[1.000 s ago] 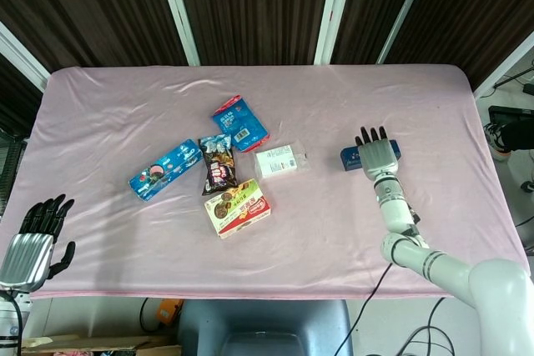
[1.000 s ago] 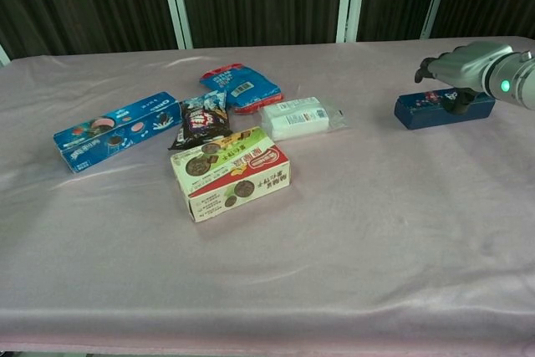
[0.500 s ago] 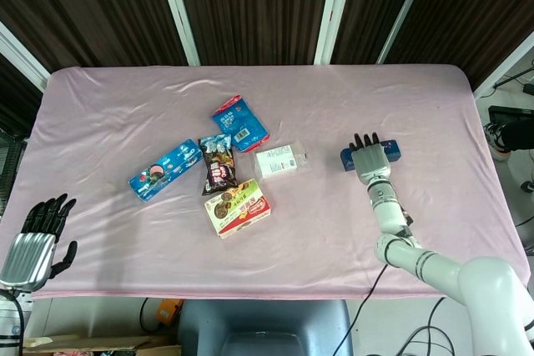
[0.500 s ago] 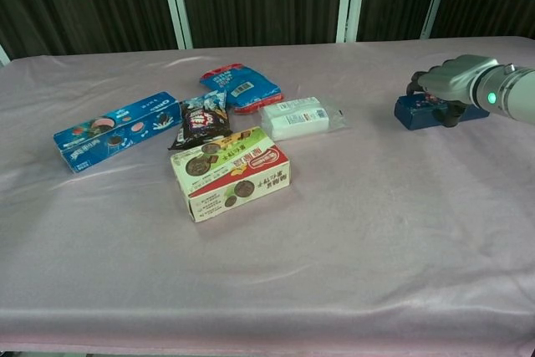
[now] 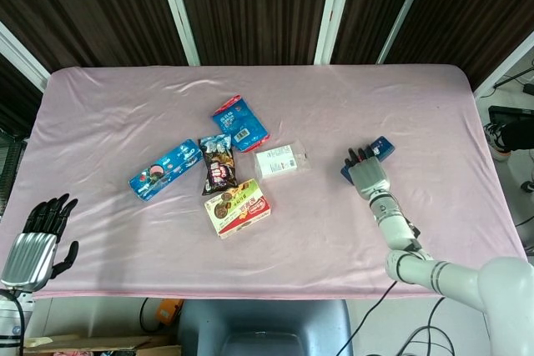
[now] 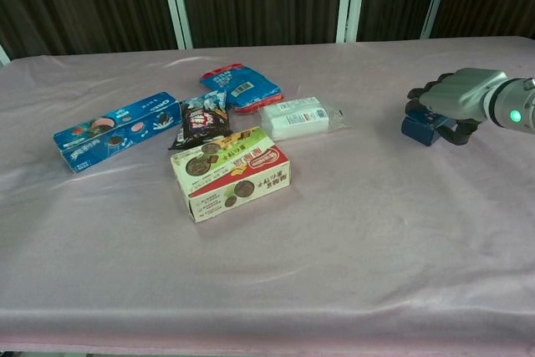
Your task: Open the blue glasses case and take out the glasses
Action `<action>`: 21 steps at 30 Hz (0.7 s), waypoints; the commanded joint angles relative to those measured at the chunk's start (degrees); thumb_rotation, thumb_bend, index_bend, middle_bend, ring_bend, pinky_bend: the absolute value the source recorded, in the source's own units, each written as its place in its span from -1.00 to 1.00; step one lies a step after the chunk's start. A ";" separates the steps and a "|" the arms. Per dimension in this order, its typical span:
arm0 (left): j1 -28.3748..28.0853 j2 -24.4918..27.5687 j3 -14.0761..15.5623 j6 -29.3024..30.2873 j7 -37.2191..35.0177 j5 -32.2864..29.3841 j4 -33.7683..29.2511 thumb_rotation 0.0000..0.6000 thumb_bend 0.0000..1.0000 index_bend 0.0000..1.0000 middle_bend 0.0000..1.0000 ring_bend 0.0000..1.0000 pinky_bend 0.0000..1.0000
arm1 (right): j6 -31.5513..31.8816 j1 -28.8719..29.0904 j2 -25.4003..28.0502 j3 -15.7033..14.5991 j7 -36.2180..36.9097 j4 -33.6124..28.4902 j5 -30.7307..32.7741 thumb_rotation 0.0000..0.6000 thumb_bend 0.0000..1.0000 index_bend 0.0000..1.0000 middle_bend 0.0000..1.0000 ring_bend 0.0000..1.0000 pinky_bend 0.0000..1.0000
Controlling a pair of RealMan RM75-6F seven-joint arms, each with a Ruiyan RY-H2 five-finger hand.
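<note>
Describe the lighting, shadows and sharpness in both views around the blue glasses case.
Head view: even, soft light, only a faint shadow under the right hand, which covers much of the blue glasses case; the picture is sharp. Chest view: the case is mostly hidden by that hand, a green indicator light on the wrist glows brightly, and the pink cloth shows soft sheen on its wrinkles.

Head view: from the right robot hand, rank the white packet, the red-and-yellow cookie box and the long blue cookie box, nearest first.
Measured from the right robot hand on the blue glasses case:
1. White packet, just left of it.
2. Red-and-yellow cookie box, further left, nearer the front edge.
3. Long blue cookie box, far left.
</note>
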 commanded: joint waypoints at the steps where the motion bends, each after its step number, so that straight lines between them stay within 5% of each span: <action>1: -0.05 -0.04 0.09 -0.06 0.19 0.16 -0.13 1.00 -0.11 -1.00 -1.00 -1.00 -0.85 | 1.77 -2.21 4.47 -3.43 1.35 -6.19 -4.20 1.00 0.49 -0.48 -1.00 -1.00 -1.00; 14: -0.31 -0.31 0.42 -0.17 1.02 0.89 -0.74 1.00 -0.10 -1.00 -1.00 -1.00 -0.84 | 7.03 -9.13 12.68 -11.08 7.86 -14.42 -18.32 1.00 0.49 -0.57 -1.00 -1.00 -1.00; 21: -0.37 -0.57 0.72 -0.36 2.00 1.19 -1.02 1.00 -0.11 -1.00 -1.00 -1.00 -0.84 | 7.56 -11.98 14.39 -12.07 10.83 -12.18 -20.74 1.00 0.49 -0.58 -1.00 -1.00 -1.00</action>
